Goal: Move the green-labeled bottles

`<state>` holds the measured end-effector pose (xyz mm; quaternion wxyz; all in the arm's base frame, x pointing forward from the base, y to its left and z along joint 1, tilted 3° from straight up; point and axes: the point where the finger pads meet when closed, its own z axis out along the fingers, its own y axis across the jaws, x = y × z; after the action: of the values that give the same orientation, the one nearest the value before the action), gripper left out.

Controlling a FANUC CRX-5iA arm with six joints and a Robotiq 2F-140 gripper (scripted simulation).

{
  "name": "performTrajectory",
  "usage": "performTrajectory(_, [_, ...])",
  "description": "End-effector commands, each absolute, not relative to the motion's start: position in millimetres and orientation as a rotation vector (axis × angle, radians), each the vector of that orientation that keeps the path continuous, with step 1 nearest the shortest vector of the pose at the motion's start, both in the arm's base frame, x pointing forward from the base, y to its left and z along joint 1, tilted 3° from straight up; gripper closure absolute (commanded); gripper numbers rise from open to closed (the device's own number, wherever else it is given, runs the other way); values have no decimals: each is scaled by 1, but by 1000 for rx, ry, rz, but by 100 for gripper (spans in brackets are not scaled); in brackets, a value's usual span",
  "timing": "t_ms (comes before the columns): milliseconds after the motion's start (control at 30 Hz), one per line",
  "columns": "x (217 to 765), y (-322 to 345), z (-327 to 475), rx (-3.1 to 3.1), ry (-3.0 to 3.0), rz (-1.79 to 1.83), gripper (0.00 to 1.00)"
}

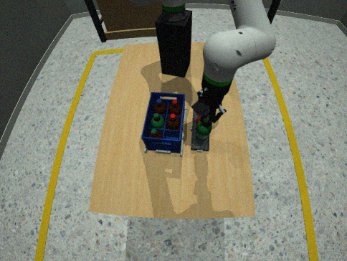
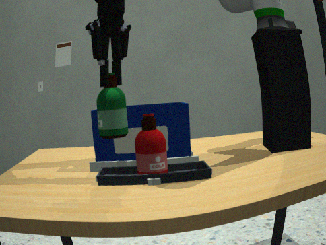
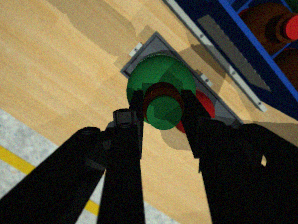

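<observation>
My gripper [image 2: 110, 77] is shut on the neck of a green-labeled bottle [image 2: 112, 112] and holds it upright in the air above the dark tray [image 2: 154, 174]. The bottle also shows in the top view [image 1: 203, 129] and in the wrist view [image 3: 161, 91], between the two fingers. A red cola bottle [image 2: 151, 147] stands on the tray. The blue crate [image 1: 165, 119] sits just left of the tray and holds several bottles, with red, green and blue caps. Its front right slot [image 1: 173, 135] looks empty.
A tall black block [image 1: 174, 42] stands at the back of the wooden table. The robot's arm [image 1: 234, 50] reaches over the tray from the back right. The yellow floor line [image 1: 287, 118] runs beyond the table's right edge.
</observation>
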<state>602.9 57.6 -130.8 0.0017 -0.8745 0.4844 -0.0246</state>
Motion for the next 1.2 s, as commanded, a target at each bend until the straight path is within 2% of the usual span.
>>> performTrajectory(0, [604,58,-126,-2743,1519,-80,90])
performTrajectory(1167, [602,59,-92,-2743,1519,-80,90])
